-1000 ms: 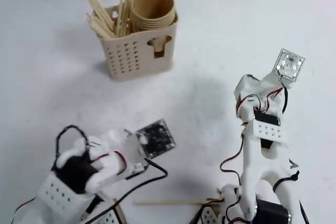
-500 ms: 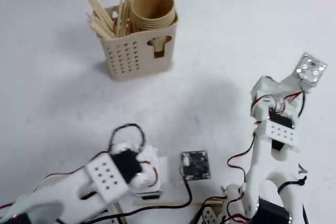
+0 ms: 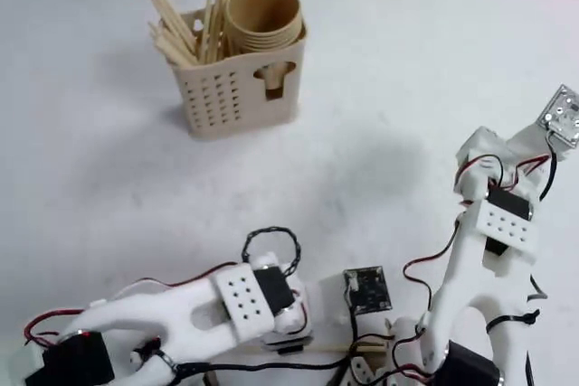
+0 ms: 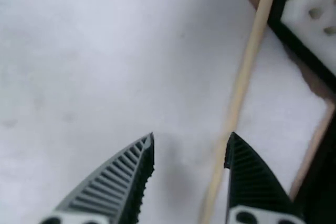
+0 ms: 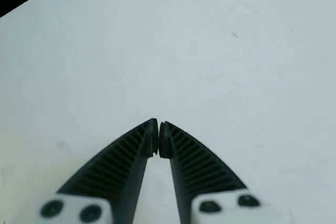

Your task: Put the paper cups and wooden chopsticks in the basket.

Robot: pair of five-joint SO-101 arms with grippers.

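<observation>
One chopstick left on the tabletop, between the left hand's open fingers

High view: on the white tabletop (image 3: 407,70), the perforated cream basket (image 3: 237,88) stands at the far side. It holds a nested stack of tan paper cups (image 3: 263,14), with a bundle of pale wooden chopsticks (image 3: 181,29) fanning out beside them. The left arm (image 3: 181,309) lies low along the near edge over a loose chopstick (image 3: 380,341), and the right arm (image 3: 488,250) stands well apart. Left wrist view: the left hand (image 4: 190,148) is moderately wide, gripping nothing. The thin, pale loose chopstick lies flat in its gap, just beside one finger (image 4: 247,182), and a white, black-edged mount (image 4: 310,19) crowds that side. Right wrist view: the right hand (image 5: 158,129) is closed tip to tip, empty, over bare tabletop.
</observation>
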